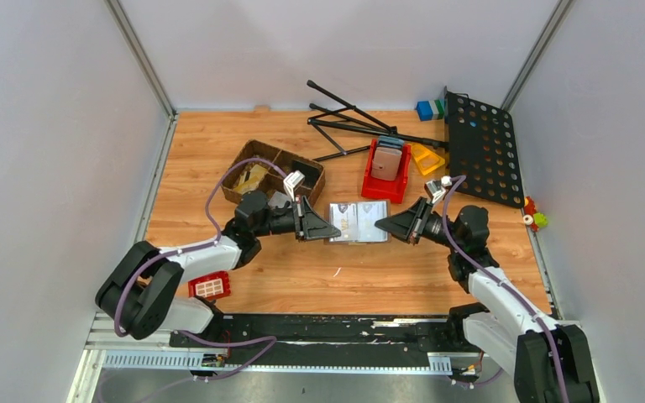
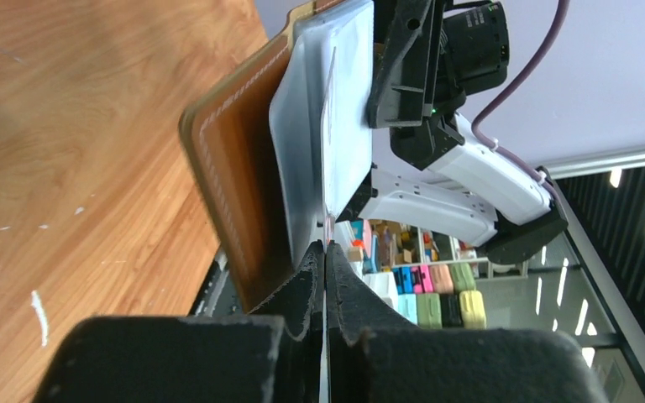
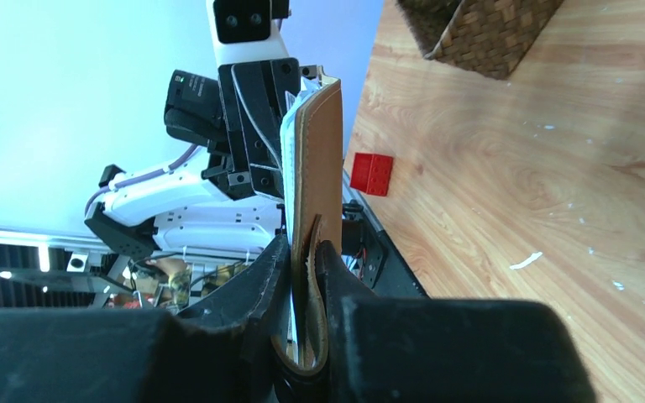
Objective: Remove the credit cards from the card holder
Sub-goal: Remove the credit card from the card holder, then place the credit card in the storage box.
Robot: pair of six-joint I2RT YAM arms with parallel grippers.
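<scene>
The brown card holder (image 1: 357, 222) is held open above the table between both grippers, its pale silvery sleeves facing up. My left gripper (image 1: 333, 233) is shut on the thin edge of the pale sleeves (image 2: 302, 134); its jaws (image 2: 326, 252) pinch it tight. The holder's brown cover (image 2: 235, 176) lies left of the sleeves. My right gripper (image 1: 380, 223) is shut on the holder's other end; in the right wrist view its jaws (image 3: 304, 252) clamp the brown leather and tab (image 3: 319, 168). Cards show through the sleeves.
A wicker basket (image 1: 273, 172) stands behind the left gripper. A red bin (image 1: 376, 186) holds a pinkish-grey slab (image 1: 386, 161). A red block with white grid (image 1: 210, 287) lies near the left base. A black tripod (image 1: 361, 126) and a perforated plate (image 1: 480, 155) lie at the back right.
</scene>
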